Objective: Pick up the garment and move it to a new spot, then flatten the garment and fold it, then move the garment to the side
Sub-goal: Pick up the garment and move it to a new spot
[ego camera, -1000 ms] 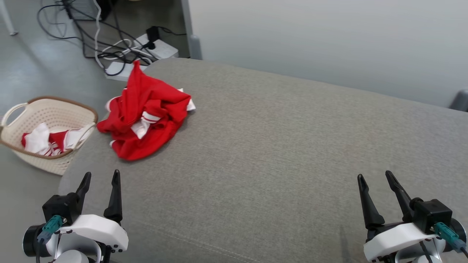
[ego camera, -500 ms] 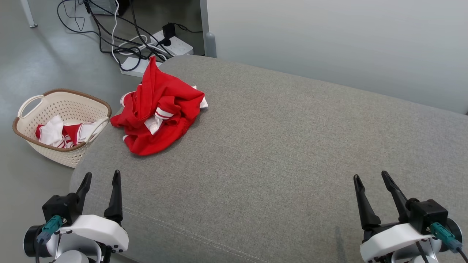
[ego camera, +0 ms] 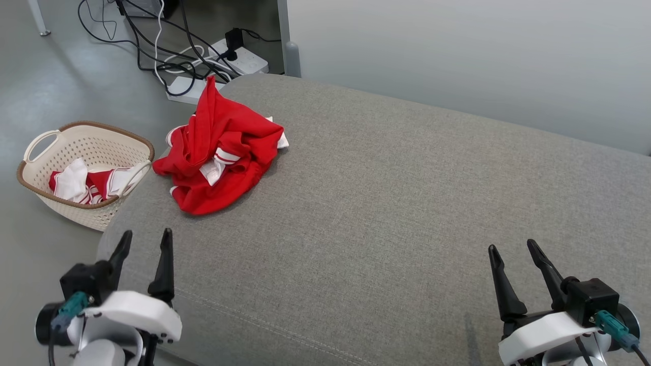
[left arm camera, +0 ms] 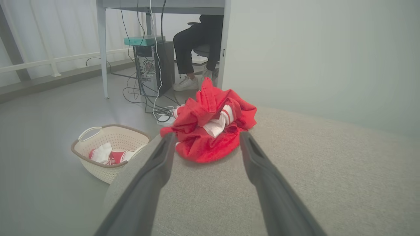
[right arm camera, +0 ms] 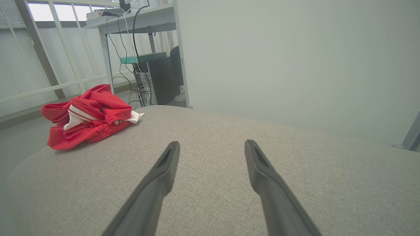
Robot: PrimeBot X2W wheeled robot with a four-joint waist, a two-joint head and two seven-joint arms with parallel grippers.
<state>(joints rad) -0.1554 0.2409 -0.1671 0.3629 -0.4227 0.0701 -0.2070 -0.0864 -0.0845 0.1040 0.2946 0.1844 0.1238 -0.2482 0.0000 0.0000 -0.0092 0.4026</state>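
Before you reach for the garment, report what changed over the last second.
The head view turned slightly left, so the whole picture slid right; the things themselves did not move. The left pincer edged a little forward. Nothing was grasped or released: it and the right pincer stay open, and the red garment lies crumpled at the far left corner of the grey cushion.

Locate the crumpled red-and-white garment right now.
In the head view, the crumpled red-and-white garment lies at the far left corner of the grey fabric cushion, just right of the cream plastic basket.
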